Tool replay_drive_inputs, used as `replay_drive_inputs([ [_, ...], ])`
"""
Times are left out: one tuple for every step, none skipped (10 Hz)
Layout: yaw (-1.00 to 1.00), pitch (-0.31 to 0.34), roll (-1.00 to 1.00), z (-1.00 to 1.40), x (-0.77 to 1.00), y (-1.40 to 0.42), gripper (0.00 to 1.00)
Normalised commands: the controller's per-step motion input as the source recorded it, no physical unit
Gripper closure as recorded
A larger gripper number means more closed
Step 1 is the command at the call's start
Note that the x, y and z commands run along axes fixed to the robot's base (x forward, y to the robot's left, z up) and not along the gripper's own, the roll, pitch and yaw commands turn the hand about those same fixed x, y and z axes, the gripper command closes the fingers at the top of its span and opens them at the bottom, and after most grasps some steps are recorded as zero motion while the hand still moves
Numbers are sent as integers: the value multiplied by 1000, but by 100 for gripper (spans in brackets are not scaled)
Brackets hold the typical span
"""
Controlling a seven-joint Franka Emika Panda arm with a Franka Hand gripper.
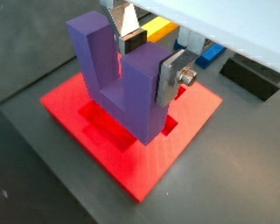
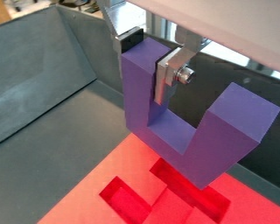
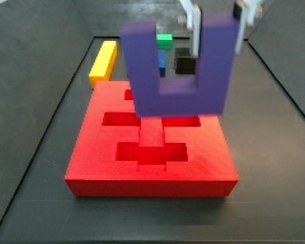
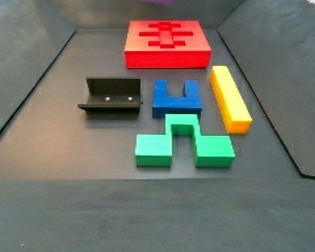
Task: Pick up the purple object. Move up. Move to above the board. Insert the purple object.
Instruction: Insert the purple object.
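Observation:
My gripper (image 1: 150,57) is shut on one prong of the purple object (image 1: 119,79), a U-shaped block held with its prongs up and its base down. The silver fingers (image 2: 168,77) clamp that prong from both sides in both wrist views. The purple object (image 3: 174,91) hangs over the board (image 3: 98,143), a red slab with darker cross- and bar-shaped cut-outs. Its base is well above the cut-outs near the board's middle (image 2: 119,162). In a side view the board (image 4: 167,59) shows, with only a sliver of the purple object at the top edge; the gripper is out of that frame.
A yellow bar (image 4: 230,98), a blue notched block (image 4: 177,95), a green block (image 4: 180,143) and the dark fixture (image 4: 110,96) lie on the grey floor in front of the board. Sloping grey walls (image 2: 38,70) enclose the floor.

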Motion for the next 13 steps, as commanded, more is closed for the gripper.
replay_drive_inputs([
  [363,0,194,-429,280,-283,100],
  [360,0,44,-466,171,-120,100],
  [243,0,0,-346,0,0,100],
  [120,0,0,-314,-171,166,100],
  [40,0,-17,-314,-280,234,100],
  [0,1,-30,-303,-329,197,100],
  [0,0,-44,-223,-351,71,100],
  [0,0,-4,-237,-206,-106,100],
  [17,0,0,-323,-97,-260,100],
  [9,0,13,-317,-63,-306,100],
  [0,0,89,-300,0,-317,100],
  [0,0,194,-237,11,-89,100],
  [0,9,151,-106,0,106,100],
])
